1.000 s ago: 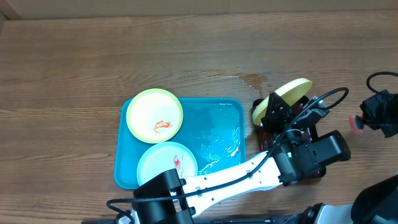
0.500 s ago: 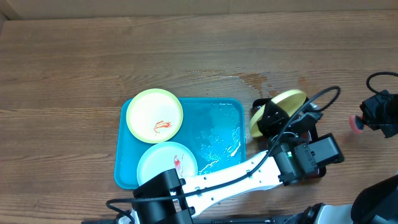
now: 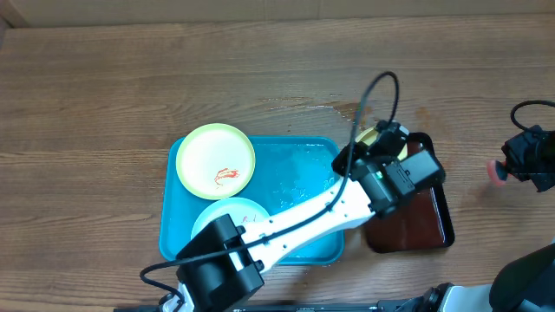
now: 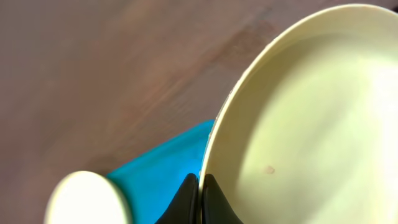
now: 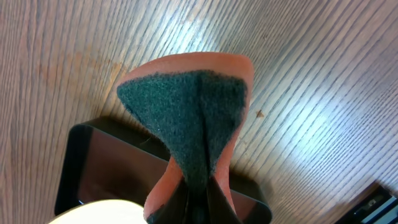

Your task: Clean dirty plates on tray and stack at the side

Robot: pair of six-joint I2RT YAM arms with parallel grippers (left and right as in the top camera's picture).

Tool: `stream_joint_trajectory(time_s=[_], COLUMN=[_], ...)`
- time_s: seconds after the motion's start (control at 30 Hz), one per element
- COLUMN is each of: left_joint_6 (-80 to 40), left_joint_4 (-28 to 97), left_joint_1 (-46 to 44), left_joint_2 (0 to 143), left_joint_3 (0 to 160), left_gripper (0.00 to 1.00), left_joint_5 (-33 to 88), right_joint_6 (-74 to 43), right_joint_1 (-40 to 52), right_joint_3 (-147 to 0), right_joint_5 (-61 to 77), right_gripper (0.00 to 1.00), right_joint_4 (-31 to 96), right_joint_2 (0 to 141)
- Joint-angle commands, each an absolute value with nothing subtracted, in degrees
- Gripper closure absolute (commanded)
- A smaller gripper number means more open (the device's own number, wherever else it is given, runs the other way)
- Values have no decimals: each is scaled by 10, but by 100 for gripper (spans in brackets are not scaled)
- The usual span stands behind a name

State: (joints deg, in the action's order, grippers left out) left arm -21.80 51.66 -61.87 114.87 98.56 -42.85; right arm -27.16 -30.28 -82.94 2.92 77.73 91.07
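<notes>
Wood-grain tabletop (image 3: 130,87) filled every view, with a wet sheen (image 3: 342,110) just beyond the trays. Above it, the left end effector (image 4: 199,186) was pinched narrow on the rim of a pale yellow-green plate (image 4: 311,124). It held the plate tilted where the blue tray (image 3: 303,173) met the dark brown tray (image 3: 421,221). Its white arm (image 3: 303,217) stretched diagonally from the near edge across the blue tray, covering part of a blue-white plate (image 3: 217,217). Another yellow-green plate (image 3: 215,156), smeared red, lay in that tray's far left corner. Off to the right, the right end effector (image 5: 196,202) was clamped on a folded sponge (image 5: 186,118) over bare wood.
</notes>
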Motion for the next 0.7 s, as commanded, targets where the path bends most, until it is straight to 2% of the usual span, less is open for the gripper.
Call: stream_joint_trajectory(time_s=[0.0,0.27,0.67], left_joint_6=[-258,-262,-314], left_joint_4=[515,517,627], left_joint_1=[-581,-467,-214], left_joint_2=[1117,1038,981], left_joint_3=[997,1019,1023], left_gripper=[96,96,96], left_joint_5=[-300,-121,-50], right_joint_6=[-254,-226,-218], right_joint_1=[-299,-240,-69], right_joint_3=[-850,-850,-850], right_joint_5=[55,56,51], right_gripper=[96,96,96], right_joint_4=[773,762,760], right_joint_2=[901,901,901])
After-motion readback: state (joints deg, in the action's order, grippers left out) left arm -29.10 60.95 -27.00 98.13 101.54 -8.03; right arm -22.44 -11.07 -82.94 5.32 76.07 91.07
